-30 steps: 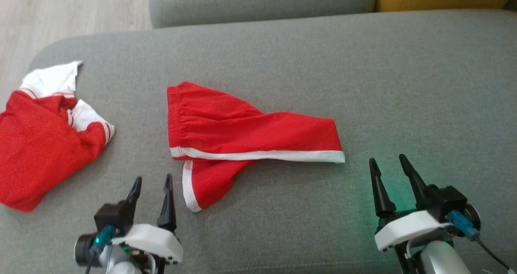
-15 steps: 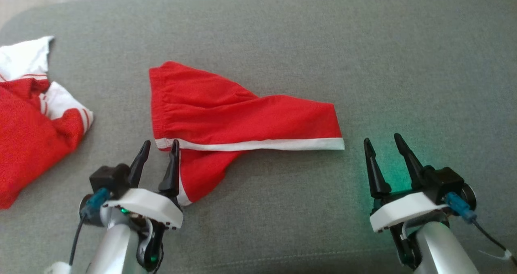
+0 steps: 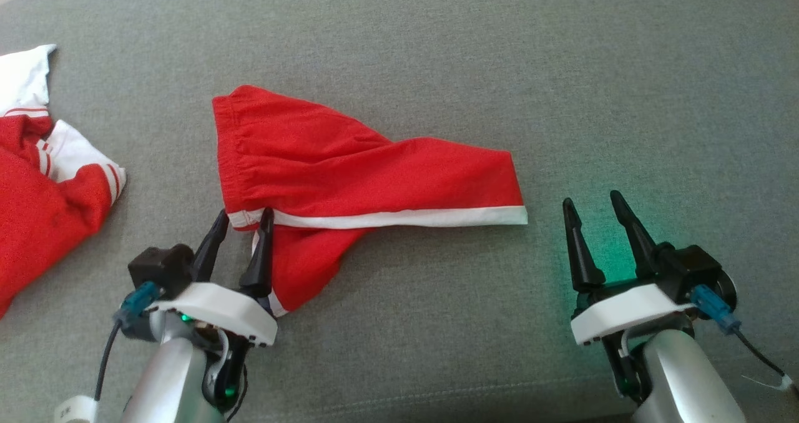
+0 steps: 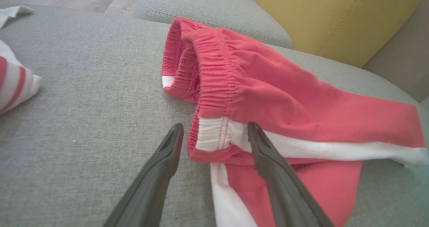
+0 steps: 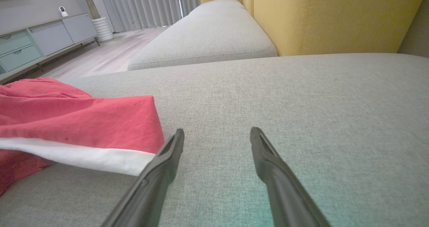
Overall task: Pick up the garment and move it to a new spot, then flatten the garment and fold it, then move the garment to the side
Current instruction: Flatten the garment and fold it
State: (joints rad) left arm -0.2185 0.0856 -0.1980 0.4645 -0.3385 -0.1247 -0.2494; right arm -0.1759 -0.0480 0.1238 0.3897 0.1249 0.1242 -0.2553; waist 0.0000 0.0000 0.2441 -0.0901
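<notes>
Red fabric shorts with a white side stripe (image 3: 349, 173) lie rumpled mid-frame on the grey fabric sofa seat (image 3: 562, 67). With the red-and-white garment (image 3: 44, 204) at the left edge, that makes two garments. Of the two arms, the left arm (image 3: 168, 373), lower left, points up-frame, jaws wide around the shorts' waistband corner. The right arm (image 3: 680, 373), lower right, holds its jaws wide over bare cushion beside the hem.

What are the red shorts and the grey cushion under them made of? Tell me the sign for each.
The red shorts look like soft matte knit fabric, perhaps cotton or polyester: they crease, and the elastic waistband gathers. The grey cushion looks like matte woven upholstery cloth, by its fine flecked weave; the fibre cannot be told.
</notes>
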